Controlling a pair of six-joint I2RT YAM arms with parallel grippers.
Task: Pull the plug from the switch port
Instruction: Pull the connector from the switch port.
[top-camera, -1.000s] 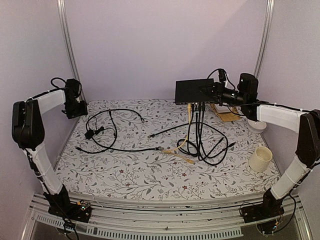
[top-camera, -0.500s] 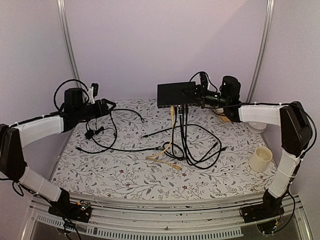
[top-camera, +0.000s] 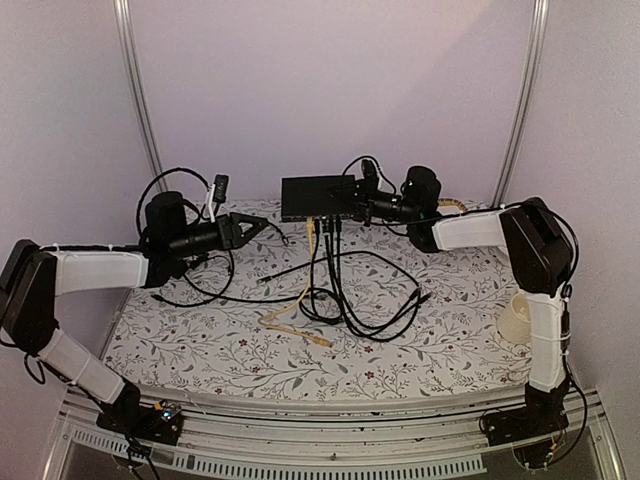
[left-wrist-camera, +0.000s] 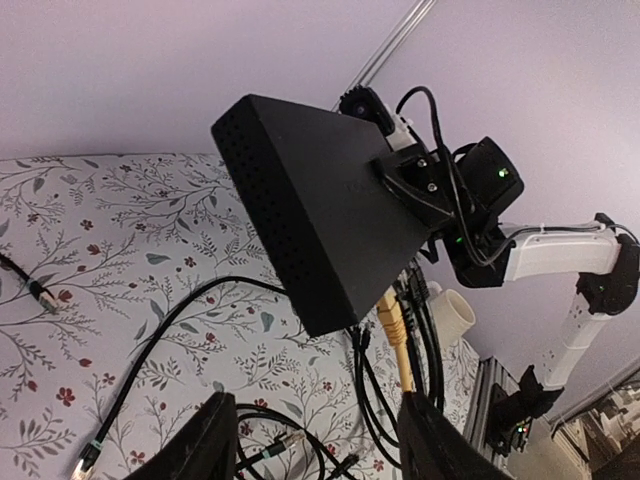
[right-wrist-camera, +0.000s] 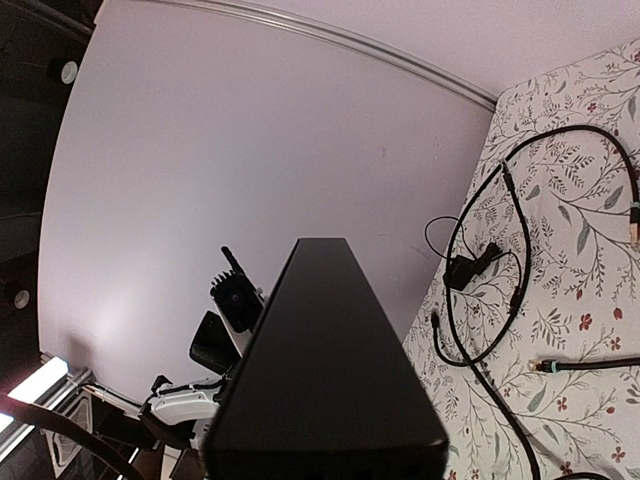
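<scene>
No lettering, label, brand or number could be read in any view, not even on the black faces of the switch (left-wrist-camera: 320, 220).
</scene>
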